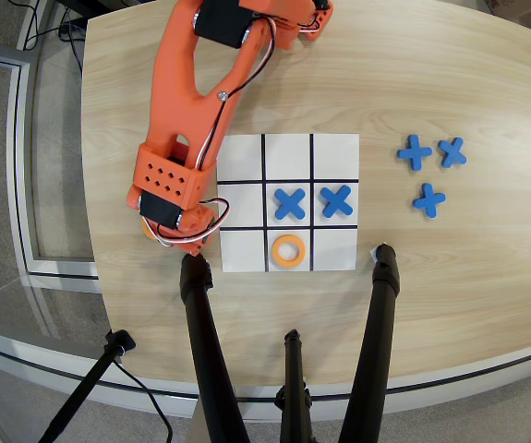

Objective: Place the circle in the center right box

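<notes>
My orange arm comes down from the top edge, and its gripper [178,236] hangs over the table just left of the grid sheet [243,251]. The wrist hides the jaws, so I cannot tell how they stand. Part of an orange ring [145,228] peeks out from under the gripper's left side. I cannot tell whether it is held. Another orange ring [288,250] lies in the bottom middle cell. In this view the middle row's left end cell [242,203] is bare. Its right end cell holds a blue cross [336,200], and the centre cell holds another [290,203].
Three loose blue crosses [428,199] lie on the wooden table to the right of the sheet. Black tripod legs [381,305] rise from the bottom edge, near the sheet's lower corners. The table edge curves along the left and the bottom.
</notes>
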